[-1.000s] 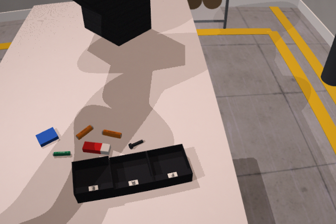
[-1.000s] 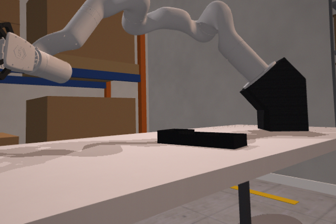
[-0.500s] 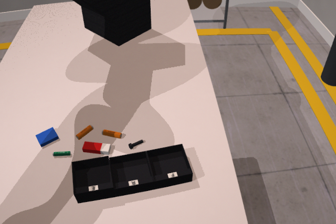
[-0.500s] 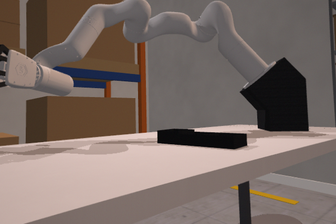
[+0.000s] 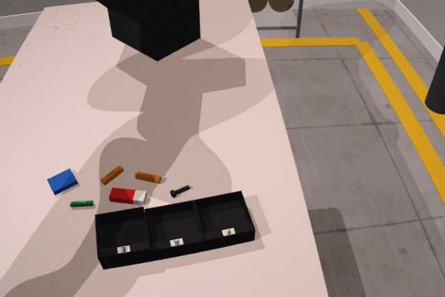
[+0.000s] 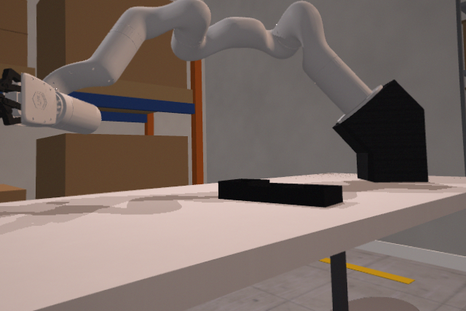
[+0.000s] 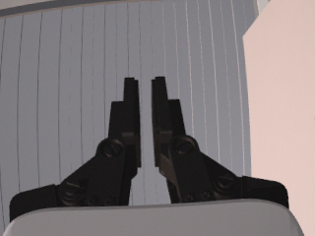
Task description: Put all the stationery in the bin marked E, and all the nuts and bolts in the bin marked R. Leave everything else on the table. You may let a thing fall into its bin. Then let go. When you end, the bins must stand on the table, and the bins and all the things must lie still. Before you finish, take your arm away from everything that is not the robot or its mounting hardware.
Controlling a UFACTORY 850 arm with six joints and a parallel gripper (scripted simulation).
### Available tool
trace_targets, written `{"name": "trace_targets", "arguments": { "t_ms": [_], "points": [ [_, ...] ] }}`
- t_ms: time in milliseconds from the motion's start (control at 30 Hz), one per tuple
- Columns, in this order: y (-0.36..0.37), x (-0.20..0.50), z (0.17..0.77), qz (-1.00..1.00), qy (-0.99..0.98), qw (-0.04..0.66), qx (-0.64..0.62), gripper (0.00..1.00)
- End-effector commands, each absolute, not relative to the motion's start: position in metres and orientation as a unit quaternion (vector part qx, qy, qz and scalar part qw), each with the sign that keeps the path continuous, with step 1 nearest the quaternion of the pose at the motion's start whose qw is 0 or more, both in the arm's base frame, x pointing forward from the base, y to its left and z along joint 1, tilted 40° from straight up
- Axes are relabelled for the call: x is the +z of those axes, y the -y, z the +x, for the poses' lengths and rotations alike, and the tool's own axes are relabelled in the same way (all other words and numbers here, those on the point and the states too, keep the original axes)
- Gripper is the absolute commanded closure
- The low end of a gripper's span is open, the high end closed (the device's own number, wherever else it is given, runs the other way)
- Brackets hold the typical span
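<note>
My gripper (image 6: 4, 100) (image 7: 145, 96) is nearly shut with nothing between the fingers. It hangs high in the air, away from the things; the wrist view shows a grey slatted surface ahead of it and the table edge (image 7: 283, 132) at the right. On the table (image 5: 53, 88) lie a black bolt (image 5: 179, 190), a red and white eraser (image 5: 128, 195), a green marker (image 5: 81, 203), two orange cylinders (image 5: 111, 174) (image 5: 147, 177) and a blue block (image 5: 62, 181). The bin marked E (image 5: 111, 256) and the bin marked R (image 5: 188, 245) stand in a black row (image 6: 280, 191). Both look empty.
A third black bin (image 5: 242, 232) stands at the right end of the row. The robot's black base (image 5: 158, 10) (image 6: 391, 138) stands at the far end of the table. The table's right edge drops to the floor with yellow lines (image 5: 395, 99).
</note>
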State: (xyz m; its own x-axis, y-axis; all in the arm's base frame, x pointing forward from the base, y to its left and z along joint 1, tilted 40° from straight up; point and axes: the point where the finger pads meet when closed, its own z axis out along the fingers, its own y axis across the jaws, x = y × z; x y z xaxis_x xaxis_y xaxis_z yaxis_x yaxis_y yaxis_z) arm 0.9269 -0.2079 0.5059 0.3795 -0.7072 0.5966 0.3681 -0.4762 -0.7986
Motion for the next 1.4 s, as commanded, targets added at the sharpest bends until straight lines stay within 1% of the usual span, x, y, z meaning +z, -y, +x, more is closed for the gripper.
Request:
{"name": "trace_targets", "arguments": {
  "t_ms": [0, 33, 100, 267, 333, 500, 567, 733, 867, 1000, 1067, 1200, 1267, 1367],
  "points": [
    [0.19, 0.493, 0.924, -0.68, -0.129, 0.501, -0.52, 0.93],
    [0.19, 0.493, 0.924, -0.68, -0.129, 0.501, -0.52, 0.93],
    [0.178, 0.481, 0.92, -0.706, -0.136, 0.505, -0.477, 0.93],
    [0.167, 0.471, 0.917, -0.708, -0.136, 0.505, -0.474, 0.93],
    [0.156, 0.459, 0.913, -0.733, -0.144, 0.506, -0.432, 0.93],
    [0.146, 0.449, 0.909, -0.734, -0.144, 0.506, -0.429, 0.93],
    [0.135, 0.438, 0.904, -0.758, -0.152, 0.504, -0.386, 0.93],
    [0.126, 0.428, 0.899, -0.759, -0.153, 0.504, -0.384, 0.93],
    [0.116, 0.416, 0.892, -0.781, -0.161, 0.498, -0.34, 0.93],
    [0.107, 0.406, 0.887, -0.782, -0.162, 0.497, -0.339, 0.93],
    [0.098, 0.395, 0.879, -0.803, -0.171, 0.488, -0.295, 0.93],
    [0.09, 0.386, 0.873, -0.804, -0.171, 0.488, -0.295, 0.93],
    [0.081, 0.375, 0.864, -0.824, -0.181, 0.475, -0.252, 0.93],
    [0.075, 0.366, 0.857, -0.824, -0.181, 0.475, -0.252, 0.93]
  ]
}}
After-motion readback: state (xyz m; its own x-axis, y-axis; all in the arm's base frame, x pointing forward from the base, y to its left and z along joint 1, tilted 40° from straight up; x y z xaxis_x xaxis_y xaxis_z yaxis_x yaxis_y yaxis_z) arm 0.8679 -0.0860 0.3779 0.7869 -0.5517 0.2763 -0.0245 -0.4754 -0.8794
